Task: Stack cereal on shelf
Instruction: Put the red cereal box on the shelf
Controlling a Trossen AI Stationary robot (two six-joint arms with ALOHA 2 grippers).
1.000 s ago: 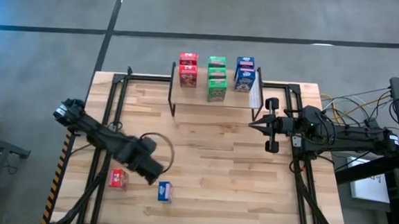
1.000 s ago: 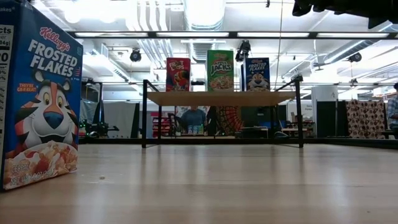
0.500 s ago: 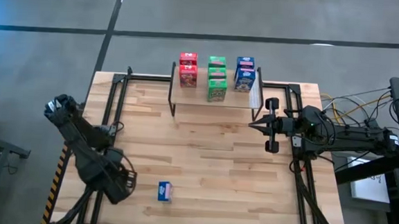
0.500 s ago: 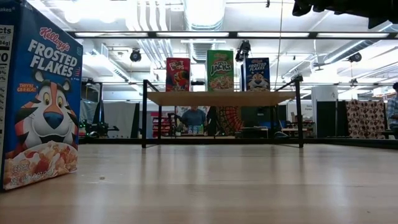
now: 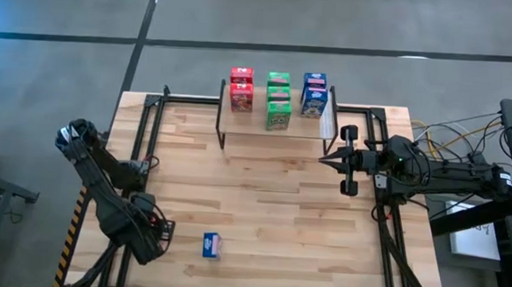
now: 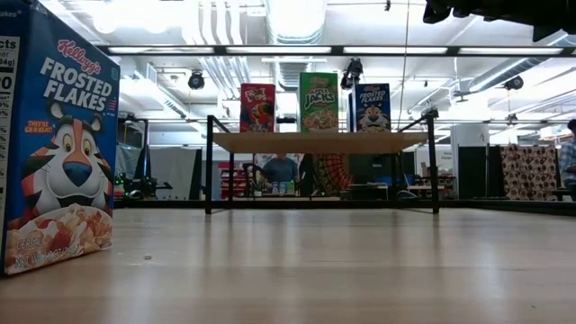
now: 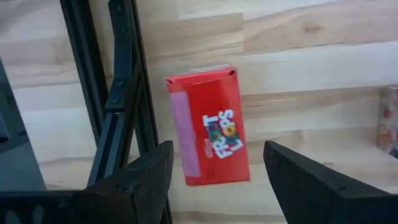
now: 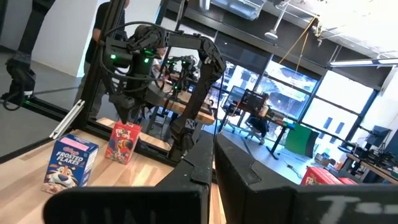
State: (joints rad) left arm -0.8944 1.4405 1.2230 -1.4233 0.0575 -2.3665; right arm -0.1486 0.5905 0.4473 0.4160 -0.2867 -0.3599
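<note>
Tabletop: left gripper now over red box, jaws widened; right gripper jaws closed, unmoved.

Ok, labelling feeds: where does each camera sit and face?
High: overhead, facing straight down; left arm, right arm and the shelf show.
Low: tabletop level, facing the shelf; arm part overhead.
Left wrist: faces down at red box, inside open left end effector.
Right wrist: past shut right end effector, faces left arm.
Both wrist views share the red box.
</note>
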